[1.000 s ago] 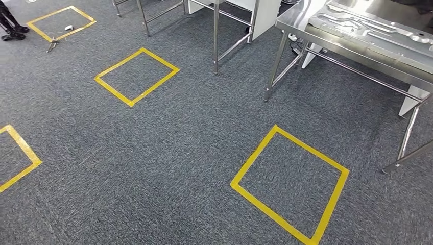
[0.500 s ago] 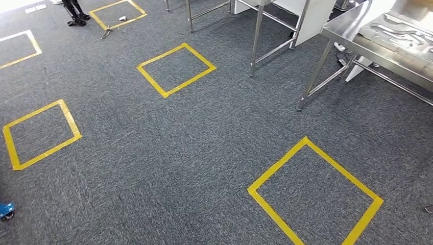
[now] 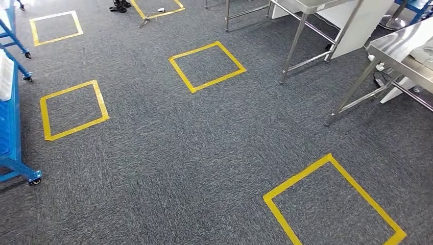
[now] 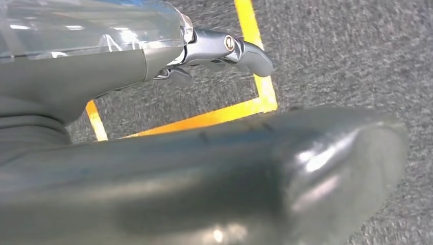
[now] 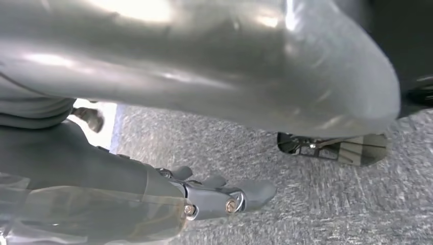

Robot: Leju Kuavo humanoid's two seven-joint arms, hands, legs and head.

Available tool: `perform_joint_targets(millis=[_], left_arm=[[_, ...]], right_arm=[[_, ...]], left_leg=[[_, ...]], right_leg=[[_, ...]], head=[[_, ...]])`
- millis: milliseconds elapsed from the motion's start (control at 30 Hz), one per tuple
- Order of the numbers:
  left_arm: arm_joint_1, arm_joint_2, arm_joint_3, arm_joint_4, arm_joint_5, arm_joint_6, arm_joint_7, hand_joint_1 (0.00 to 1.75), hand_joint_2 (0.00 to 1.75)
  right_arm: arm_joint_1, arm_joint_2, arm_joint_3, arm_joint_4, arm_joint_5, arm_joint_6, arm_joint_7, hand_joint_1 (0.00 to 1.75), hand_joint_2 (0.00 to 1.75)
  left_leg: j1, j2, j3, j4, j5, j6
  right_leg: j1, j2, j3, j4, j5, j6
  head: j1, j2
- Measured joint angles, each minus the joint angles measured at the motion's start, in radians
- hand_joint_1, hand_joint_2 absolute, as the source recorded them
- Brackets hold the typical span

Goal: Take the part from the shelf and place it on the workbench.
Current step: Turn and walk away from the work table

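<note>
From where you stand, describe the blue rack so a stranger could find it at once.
Start at the grey carpet marked with yellow tape squares and look to the far left edge of the head view. There stands the blue rack, a wheeled frame just left of one yellow square. Its bright blue colour and small castors set it apart from the bare steel tables on the right.

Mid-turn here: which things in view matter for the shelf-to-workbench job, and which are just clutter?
For the job:
blue shelf cart
steel workbench
left robot hand, empty
right robot hand, empty

Just lying about:
yellow tape squares on the carpet
white panel behind the second steel table
tripod feet
</note>
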Motion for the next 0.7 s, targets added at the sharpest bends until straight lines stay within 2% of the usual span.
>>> perform_joint_targets(millis=[33, 67, 133, 167, 200, 267, 300, 333, 400, 433, 467, 500, 533, 567, 633, 667, 700], left_arm=[[0.002, 0.0, -0.002, 0.0, -0.001, 0.002, 0.0, 0.0, 0.0], [0.004, -0.001, -0.005, 0.0, -0.002, 0.005, 0.0, 0.0, 0.0], [0.007, -0.003, -0.008, 0.0, -0.004, 0.008, -0.001, 0.0, 0.0], [0.008, -0.004, -0.009, 0.0, -0.004, 0.009, -0.002, 0.0, 0.0], [0.009, -0.004, -0.01, 0.0, -0.005, 0.01, -0.003, 0.0, 0.0], [0.014, -0.004, -0.01, 0.0, -0.005, 0.011, -0.004, 0.0, 0.0], [0.016, -0.004, -0.01, 0.0, -0.005, 0.011, -0.004, 0.0, 0.0], [0.017, -0.004, -0.01, 0.0, -0.005, 0.011, -0.004, 0.0, 0.0], [0.014, -0.004, -0.011, 0.0, -0.005, 0.011, -0.004, 0.0, 0.0], [0.012, -0.004, -0.011, 0.0, -0.005, 0.011, -0.004, 0.0, 0.0], [0.011, -0.004, -0.011, 0.0, -0.005, 0.011, -0.004, 0.0, 0.0], [0.013, -0.004, -0.011, 0.0, -0.005, 0.011, -0.004, 0.0, 0.0], [0.015, -0.004, -0.011, 0.0, -0.005, 0.012, -0.004, 0.0, 0.0], [0.016, -0.004, -0.011, 0.0, -0.004, 0.013, -0.003, 0.0, 0.0], [0.016, -0.003, -0.01, 0.0, 0.005, 0.02, -0.003, 0.0, 0.0], [0.015, -0.003, -0.01, 0.0, 0.013, 0.026, -0.004, 0.0, 0.0], [0.017, -0.004, -0.008, 0.0, 0.024, 0.036, -0.008, 0.0, 0.0]], right_arm=[[0.002, 0.0, -0.002, 0.0, -0.001, 0.0, 0.0, 0.0, 0.0], [0.005, 0.0, -0.004, 0.0, -0.003, 0.0, 0.0, 0.0, 0.0], [0.011, 0.0, -0.009, 0.0, -0.007, -0.001, 0.0, 0.0, 0.0], [0.013, 0.0, -0.012, 0.0, -0.009, -0.001, 0.0, 0.0, 0.0], [0.013, 0.0, -0.014, 0.0, -0.009, -0.002, 0.001, 0.0, 0.0], [0.012, 0.0, -0.015, 0.0, -0.01, -0.002, 0.001, 0.0, 0.0], [0.012, 0.0, -0.016, 0.0, -0.01, -0.002, 0.001, 0.0, 0.0], [0.013, 0.001, -0.016, 0.0, -0.01, -0.002, 0.001, 0.0, 0.0], [0.017, 0.002, -0.016, 0.0, -0.01, -0.002, 0.001, 0.0, 0.0], [0.018, 0.002, -0.017, 0.0, -0.01, -0.002, 0.001, 0.0, 0.0], [0.02, 0.003, -0.018, 0.0, -0.01, -0.002, 0.001, 0.0, 0.0], [0.02, 0.003, -0.019, 0.0, -0.01, -0.002, 0.001, 0.0, 0.0], [0.02, 0.003, -0.02, 0.0, -0.01, -0.002, 0.001, 0.0, 0.0], [0.02, 0.003, -0.021, 0.0, -0.009, -0.002, 0.001, 0.0, 0.0], [0.019, 0.004, -0.021, 0.0, 0.004, -0.002, 0.001, 0.0, 0.0], [0.019, 0.004, -0.02, 0.0, 0.015, -0.001, 0.0, 0.0, 0.0], [0.017, 0.004, -0.016, 0.0, 0.029, 0.002, -0.002, 0.0, 0.0]], left_leg=[[0.0, -0.015, 0.0, 0.003, -0.001, -0.001], [0.0, -0.03, 0.0, 0.007, -0.002, -0.004], [-0.001, -0.056, -0.005, 0.017, -0.005, -0.012], [-0.002, -0.066, -0.01, 0.02, -0.005, -0.018], [-0.001, -0.075, -0.014, 0.021, -0.004, -0.024], [0.001, -0.087, -0.021, 0.02, -0.001, -0.038], [0.002, -0.073, -0.025, 0.026, -0.007, -0.043], [0.002, -0.05, -0.037, 0.05, -0.023, -0.048], [0.002, 0.005, -0.086, 0.159, -0.086, -0.055], [0.003, 0.016, -0.12, 0.231, -0.119, -0.059], [0.004, 0.021, -0.146, 0.289, -0.14, -0.063], [0.005, 0.024, -0.156, 0.315, -0.143, -0.065], [0.006, 0.028, -0.144, 0.297, -0.126, -0.066], [0.006, 0.038, -0.11, 0.237, -0.094, -0.066], [0.004, 0.08, -0.03, 0.089, -0.038, -0.058], [0.001, 0.095, -0.006, 0.043, -0.025, -0.05], [-0.002, 0.101, 0.001, 0.024, -0.023, -0.042]], right_leg=[[-0.001, 0.002, 0.011, -0.028, 0.029, 0.0], [-0.002, 0.011, 0.038, -0.091, 0.071, -0.002], [-0.006, 0.053, 0.091, -0.219, 0.127, -0.008], [-0.006, 0.068, 0.104, -0.254, 0.137, -0.011], [-0.004, 0.075, 0.107, -0.263, 0.135, -0.014], [-0.001, 0.055, 0.107, -0.268, 0.141, -0.025], [-0.002, 0.044, 0.109, -0.273, 0.143, -0.033], [-0.004, 0.031, 0.11, -0.277, 0.146, -0.04], [-0.003, 0.002, 0.111, -0.282, 0.147, -0.051], [-0.001, -0.013, 0.11, -0.282, 0.146, -0.052], [0.0, -0.028, 0.11, -0.281, 0.145, -0.053], [0.001, -0.042, 0.11, -0.281, 0.145, -0.052], [0.001, -0.055, 0.111, -0.281, 0.144, -0.051], [0.001, -0.068, 0.113, -0.28, 0.142, -0.048], [0.004, -0.09, 0.119, -0.278, 0.137, -0.04], [0.007, -0.099, 0.122, -0.277, 0.134, -0.034], [0.009, -0.107, 0.124, -0.276, 0.132, -0.028]], head=[[0.0, 0.0], [0.0, 0.0], [0.0, 0.0], [0.0, 0.0], [0.0, 0.0], [0.0, 0.0], [0.0, 0.0], [0.0, 0.0], [0.0, 0.0], [0.0, 0.0], [0.0, 0.0], [0.0, 0.0], [0.0, 0.0], [0.0, 0.0], [0.0, 0.0], [0.0, 0.0], [0.0, 0.0]])
